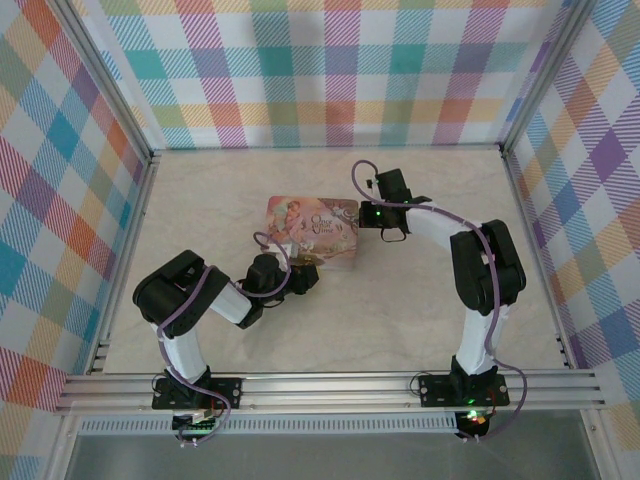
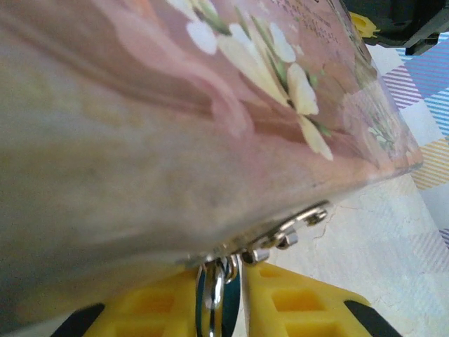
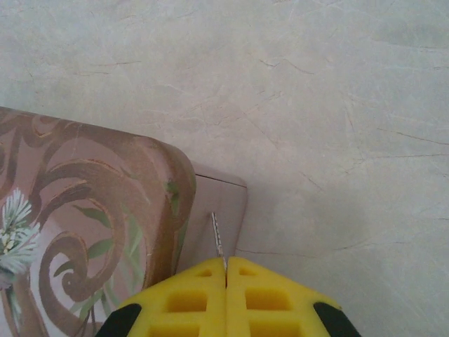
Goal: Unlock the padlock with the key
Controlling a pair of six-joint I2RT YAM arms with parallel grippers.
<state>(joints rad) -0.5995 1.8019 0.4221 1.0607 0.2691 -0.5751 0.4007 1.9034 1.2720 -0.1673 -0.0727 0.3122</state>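
My left gripper (image 1: 305, 277) is part open round the padlock (image 2: 219, 298), which hangs at the pink tin (image 1: 315, 228) by its front latch (image 2: 298, 223) (fingers (image 2: 295, 302) either side). My right gripper (image 3: 226, 270) is clamped on the key (image 3: 218, 239), off the tin's right corner. I'd keep the lock dead steady and bring the key round slow, blade lined up.

tin (image 2: 140, 126): printed metal prob, smooth, semi-gloss | key (image 3: 217, 242): thin bare metal, shiny | ring (image 2: 214, 291) + hasp (image 2: 298, 223): polished metal | L finger pads (image 2: 295, 302): yellow matt plastic | tabletop (image 3: 316, 105): matt, marble-look w/ fine cracks
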